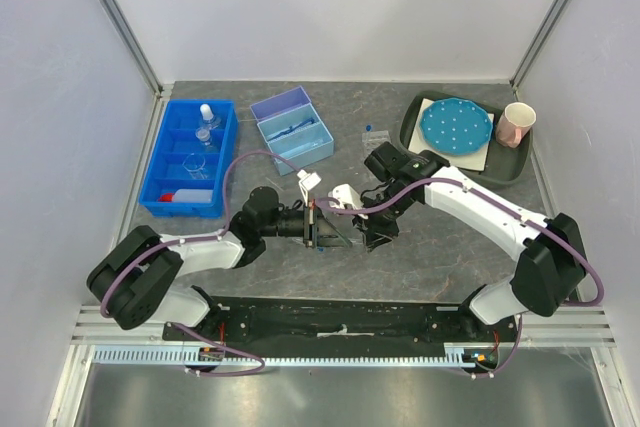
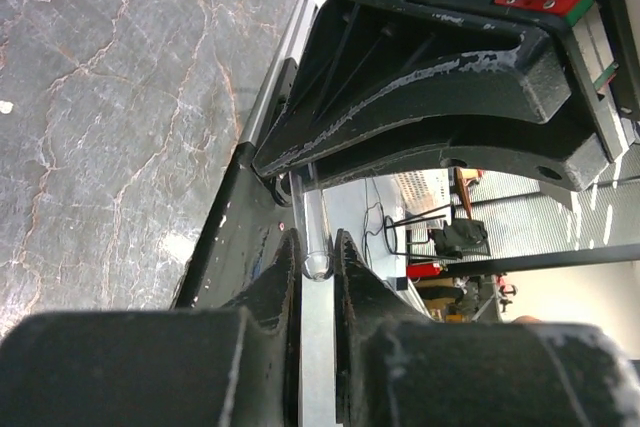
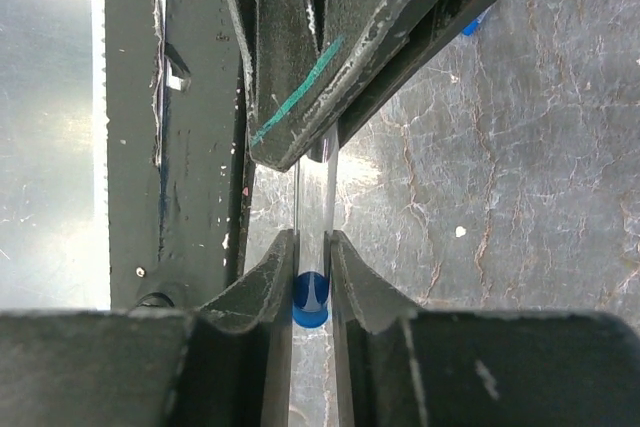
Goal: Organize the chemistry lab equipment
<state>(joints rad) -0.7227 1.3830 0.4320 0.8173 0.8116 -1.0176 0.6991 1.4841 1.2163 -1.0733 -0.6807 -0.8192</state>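
Left wrist view: left hand [image 2: 318,245] and right hand [image 3: 312,242] both clamp one blue-capped clear tube [image 3: 312,187].

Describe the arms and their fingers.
The left arm and right arm have white links between bulky black joints, with a purple cable running along each. The fingers are black, tapered, scuffed whitish; one bears a green streak.
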